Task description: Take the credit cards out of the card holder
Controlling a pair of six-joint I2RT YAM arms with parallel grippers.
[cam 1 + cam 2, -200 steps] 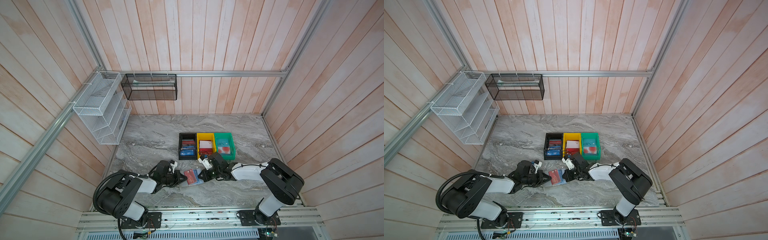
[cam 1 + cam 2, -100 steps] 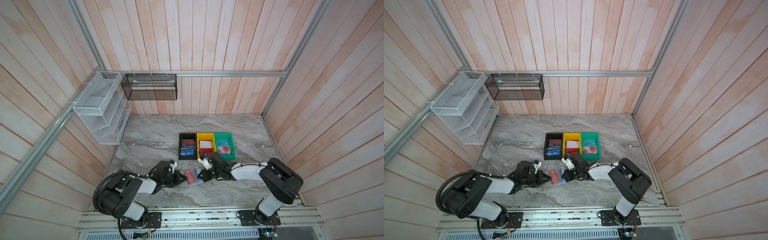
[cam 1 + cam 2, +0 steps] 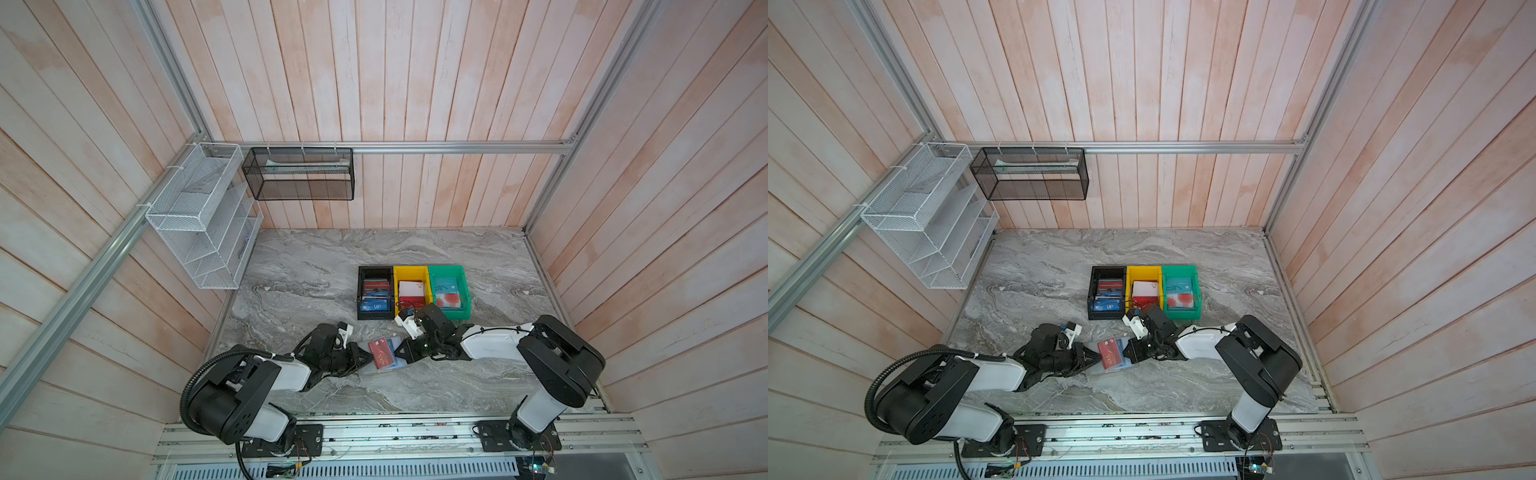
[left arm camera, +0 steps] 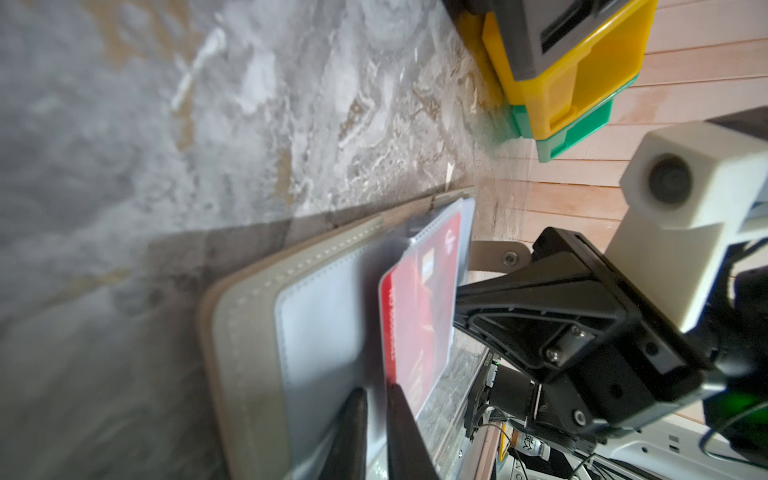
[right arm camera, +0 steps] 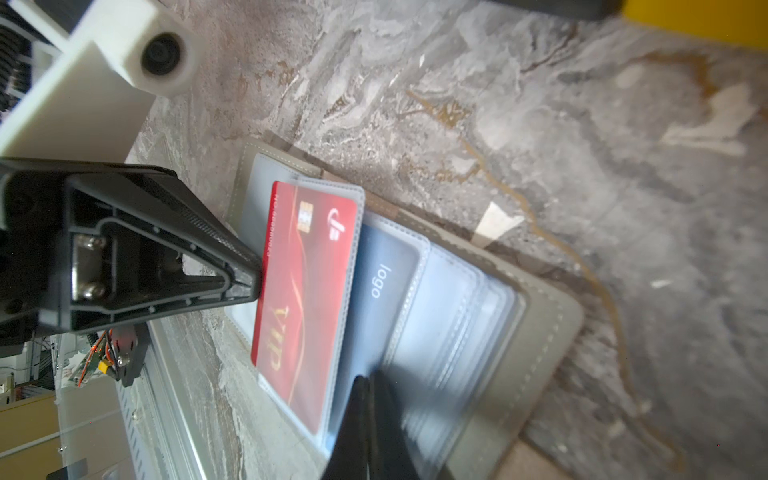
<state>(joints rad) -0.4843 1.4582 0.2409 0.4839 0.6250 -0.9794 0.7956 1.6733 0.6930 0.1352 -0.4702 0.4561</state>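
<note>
The grey card holder (image 3: 398, 367) (image 5: 540, 332) lies open on the marble table between both grippers. Two credit cards sit in its translucent pockets. One is a red "VIP" card (image 5: 307, 291) (image 3: 381, 353) (image 4: 419, 299) on a lifted leaf, the other a blue "logo" card (image 5: 382, 291) beneath it. My left gripper (image 4: 376, 390) (image 3: 369, 358) is at the red card's outer long edge. Its jaws stand a narrow gap apart, with pale pocket film showing in the gap. My right gripper (image 5: 368, 382) (image 3: 397, 353) is shut, its tips pressed onto the pocket leaves beside the blue card.
Black (image 3: 360, 291), yellow (image 3: 409, 271) and green (image 3: 446, 269) bins holding cards stand in a row just behind the right gripper. A white wire rack (image 3: 199, 216) and a black mesh basket (image 3: 297, 174) hang on the walls at the back left.
My left gripper's jaws have parted slightly. Both arms and the card holder stay where they were.
</note>
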